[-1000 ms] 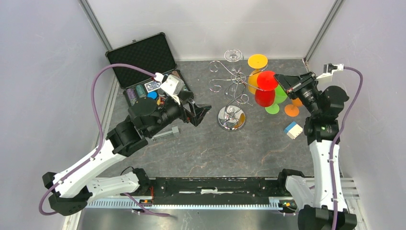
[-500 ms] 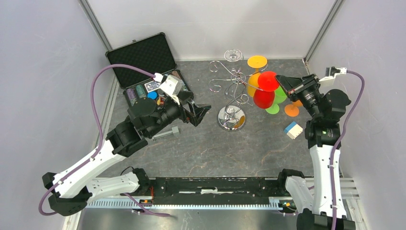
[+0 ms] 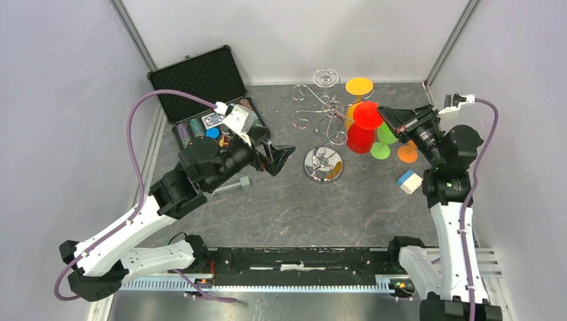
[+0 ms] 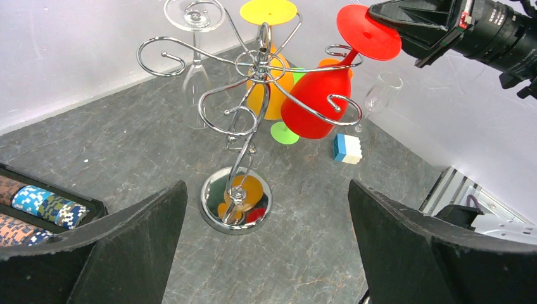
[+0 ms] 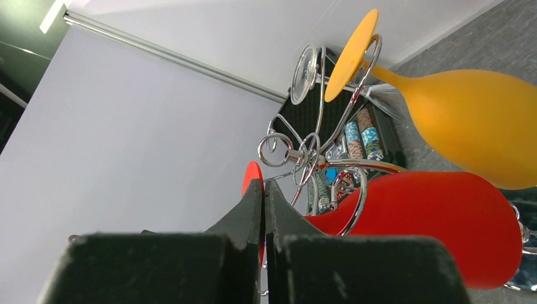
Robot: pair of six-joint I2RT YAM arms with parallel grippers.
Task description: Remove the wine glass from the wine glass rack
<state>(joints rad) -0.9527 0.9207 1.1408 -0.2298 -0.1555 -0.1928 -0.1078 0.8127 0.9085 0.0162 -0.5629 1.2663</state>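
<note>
- The wine glass rack (image 3: 323, 165) is shiny chrome wire. It stands upright on a round, mirror-like domed base, and curled hook arms spread from the top of its central post.
- The wine glass (image 4: 310, 107) is opaque red and hangs upside down and tilted on the rack's right-arm side. Its bowl is low and close to the post, and its flat round foot is up and outward. Its stem runs through a curled hook. The right gripper (image 3: 382, 110) pinches the rim of the foot.

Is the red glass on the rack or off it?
On. The red glass hangs bowl-down, stem inside a rack hook; right gripper pinches its foot.
</note>
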